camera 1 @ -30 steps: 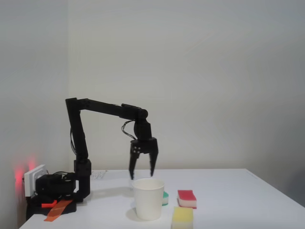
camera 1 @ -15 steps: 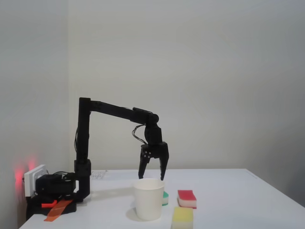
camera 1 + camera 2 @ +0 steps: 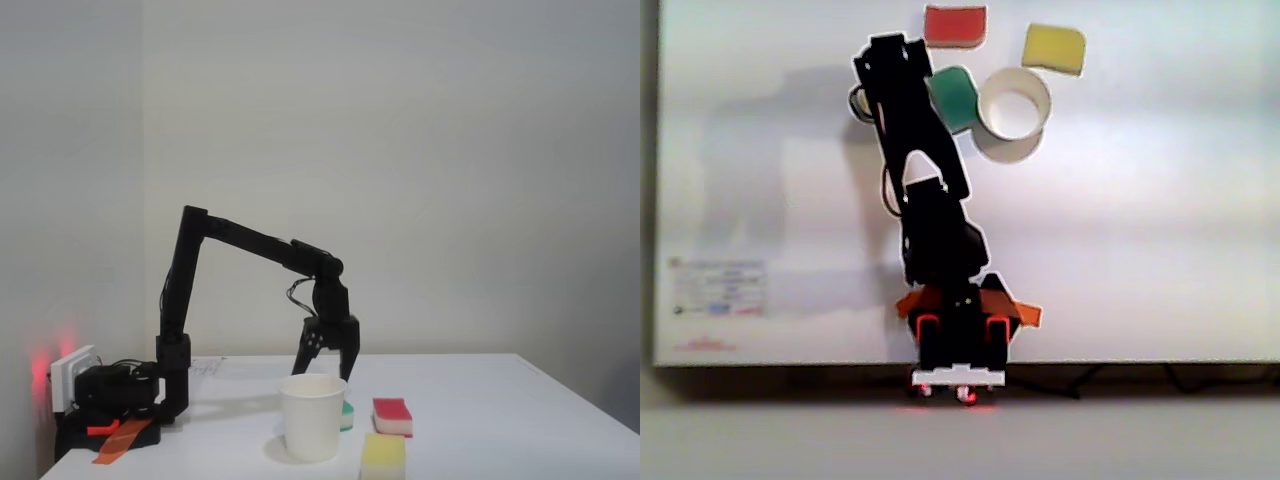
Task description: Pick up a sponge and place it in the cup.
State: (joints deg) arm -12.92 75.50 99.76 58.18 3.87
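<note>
The fingers [image 3: 324, 372] hang spread and empty just behind the cup [image 3: 313, 416], while the green sponge [image 3: 383, 457] lies on the table [image 3: 520, 420] by the cup, near the gripper.

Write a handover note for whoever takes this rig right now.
Gripper: jaws open, holding nothing, low over the table behind the cup in the fixed view.
Things: cup upright, looks empty from above. Green sponge lies by the cup, near the gripper. Yellow sponge and red sponge lie on the table, untouched.
Done: nothing in the cup.
Left: grasp a sponge, lift it, drop it in the cup.
</note>
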